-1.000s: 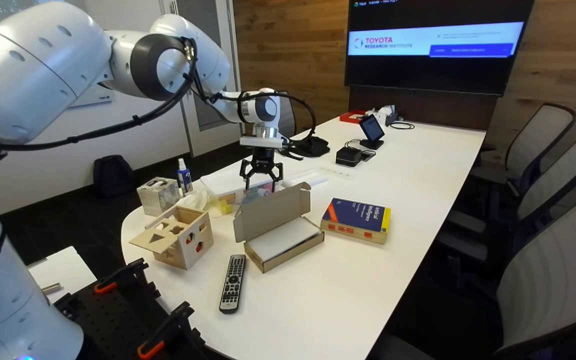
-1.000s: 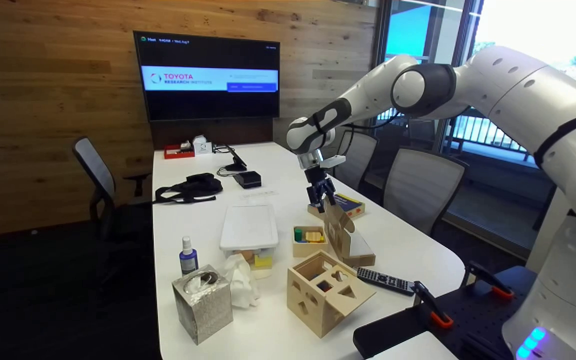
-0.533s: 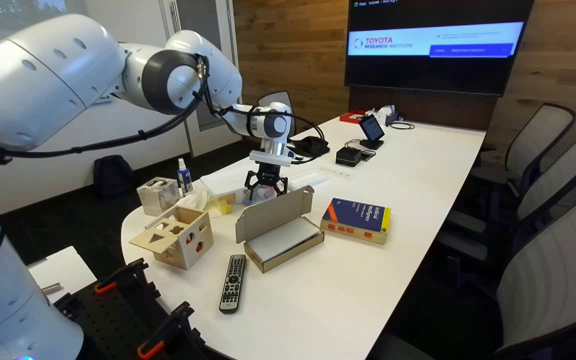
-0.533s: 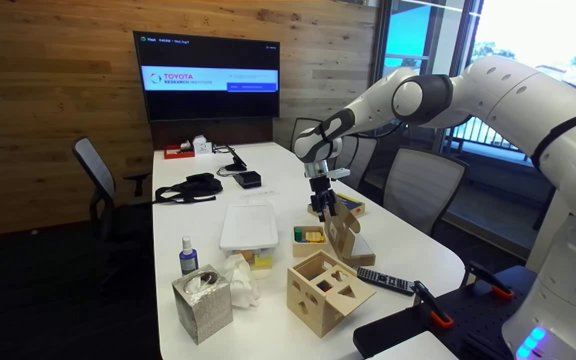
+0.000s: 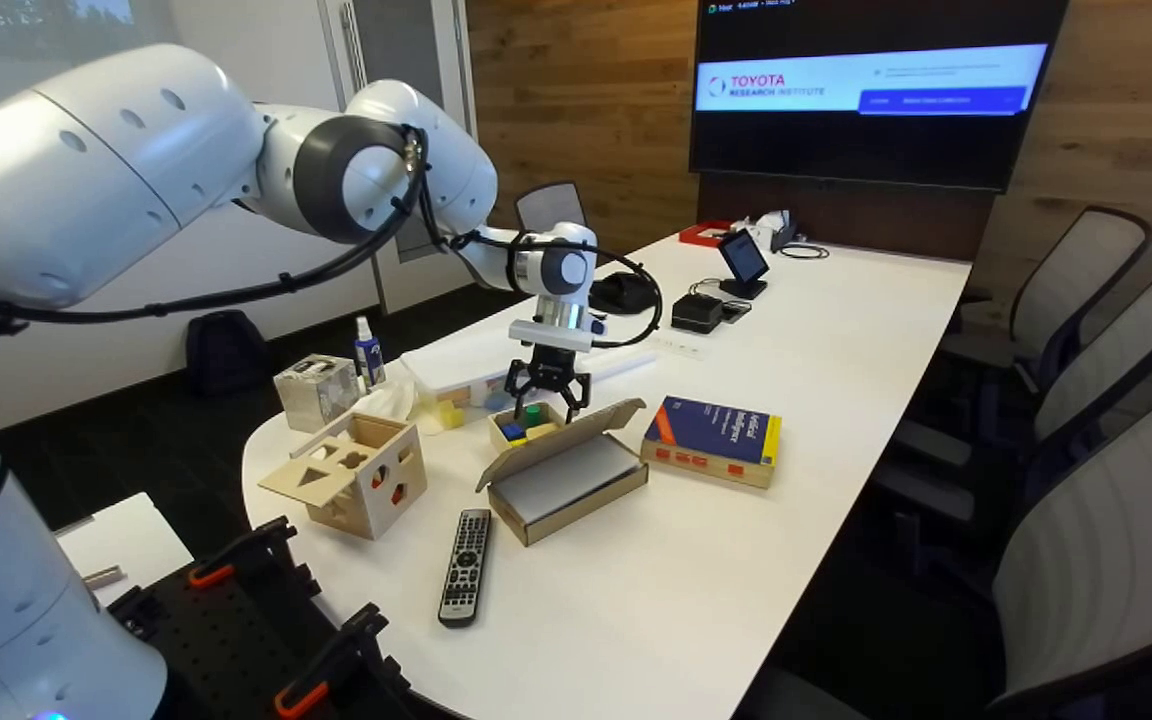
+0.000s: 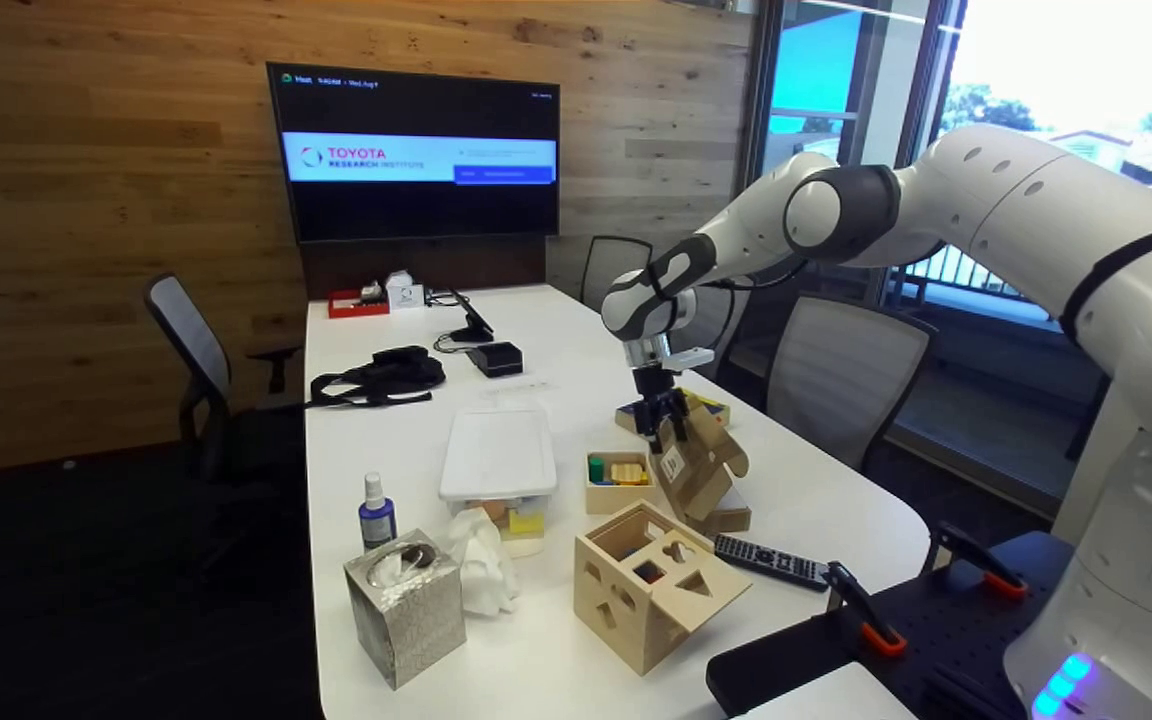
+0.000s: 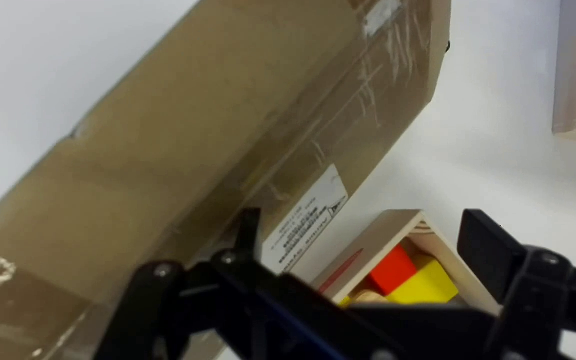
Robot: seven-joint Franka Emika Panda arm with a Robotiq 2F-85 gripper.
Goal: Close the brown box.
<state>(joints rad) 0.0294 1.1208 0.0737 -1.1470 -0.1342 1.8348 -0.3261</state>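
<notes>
The brown box (image 5: 576, 507) is a tan cardboard box with a white inside, on the table. Its hinged lid (image 5: 561, 440) leans over the box, partly lowered; the lid shows its taped outer side in an exterior view (image 6: 701, 455) and in the wrist view (image 7: 178, 125). My gripper (image 5: 546, 412) is open and points down just behind the lid; it also shows in an exterior view (image 6: 667, 440). In the wrist view, one finger (image 7: 249, 227) of the gripper (image 7: 365, 235) overlaps the lid's outer side, and the other stands apart. Contact seems likely but is not certain.
A small wooden box of coloured blocks (image 6: 620, 500) sits behind the lid, under my gripper. A wooden cube with holes (image 5: 391, 490), a remote (image 5: 466, 565) and a thick blue book (image 5: 716, 430) stand around the box. A white-lidded bin (image 6: 499, 455) stands farther off.
My gripper has moved down and toward the box, staying open. The lid has tipped from nearly upright forward over the box, bringing the block box into view behind it.
</notes>
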